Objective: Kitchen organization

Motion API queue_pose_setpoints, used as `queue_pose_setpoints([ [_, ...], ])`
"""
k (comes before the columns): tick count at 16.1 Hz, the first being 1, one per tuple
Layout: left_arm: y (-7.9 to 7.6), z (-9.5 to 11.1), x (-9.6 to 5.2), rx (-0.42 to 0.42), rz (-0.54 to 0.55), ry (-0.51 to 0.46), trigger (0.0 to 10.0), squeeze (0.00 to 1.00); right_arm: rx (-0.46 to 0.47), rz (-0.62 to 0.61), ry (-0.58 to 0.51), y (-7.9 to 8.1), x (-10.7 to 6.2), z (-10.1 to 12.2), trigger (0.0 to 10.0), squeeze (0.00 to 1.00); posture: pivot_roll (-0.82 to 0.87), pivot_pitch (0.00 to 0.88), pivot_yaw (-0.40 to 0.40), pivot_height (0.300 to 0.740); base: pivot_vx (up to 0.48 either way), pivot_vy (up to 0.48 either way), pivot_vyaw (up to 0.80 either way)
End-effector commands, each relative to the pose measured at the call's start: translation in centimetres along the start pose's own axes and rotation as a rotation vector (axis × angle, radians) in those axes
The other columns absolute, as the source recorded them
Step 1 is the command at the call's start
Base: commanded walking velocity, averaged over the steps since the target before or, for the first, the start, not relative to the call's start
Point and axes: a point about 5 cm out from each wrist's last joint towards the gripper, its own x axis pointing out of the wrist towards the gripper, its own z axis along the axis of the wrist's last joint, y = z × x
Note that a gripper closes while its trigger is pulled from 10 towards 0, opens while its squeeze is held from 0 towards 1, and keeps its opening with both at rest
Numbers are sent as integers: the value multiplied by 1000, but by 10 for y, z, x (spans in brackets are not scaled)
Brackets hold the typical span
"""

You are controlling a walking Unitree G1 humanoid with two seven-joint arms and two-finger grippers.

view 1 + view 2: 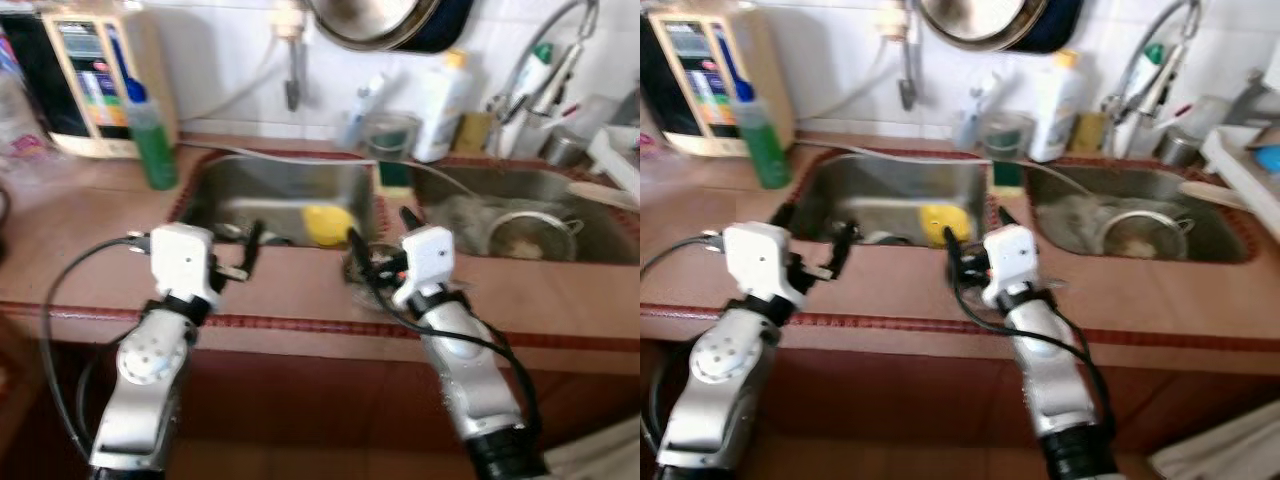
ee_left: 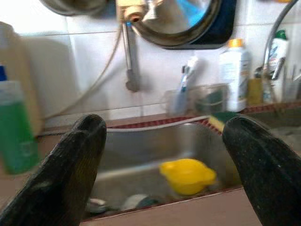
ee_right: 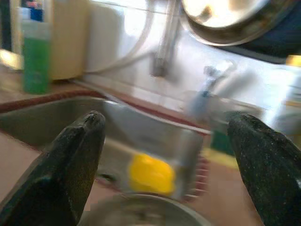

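Fingers (image 2: 70, 174) spread, aimed at sink (image 1: 280, 190)

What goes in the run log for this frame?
stage: approach | left gripper: open, empty, over counter edge | right gripper: open, empty | target: yellow cup in left sink basin | contact: none

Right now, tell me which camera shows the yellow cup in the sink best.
The left wrist view: the yellow cup sits large and fairly sharp between the open gripper's fingers. The right wrist view shows it blurred. Both eye views show it small in the left basin.
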Motion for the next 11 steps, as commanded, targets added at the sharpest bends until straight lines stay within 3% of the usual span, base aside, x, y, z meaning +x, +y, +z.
queue_pose_setpoints([
  [1,5,3,-2,7,11,-8,10000,0,3,24,-18,6,3,3,10000,0,-3,0,-25,740,0,-480,0],
  [8,5,2,-2,13,29,0,10000,0,-10,30,-17,5,2,4,10000,0,-6,0,-27,740,0,-480,0],
  [11,4,5,-2,2,17,-4,10000,0,-36,46,20,3,2,2,10000,0,-10,8,-27,740,0,0,0],
])
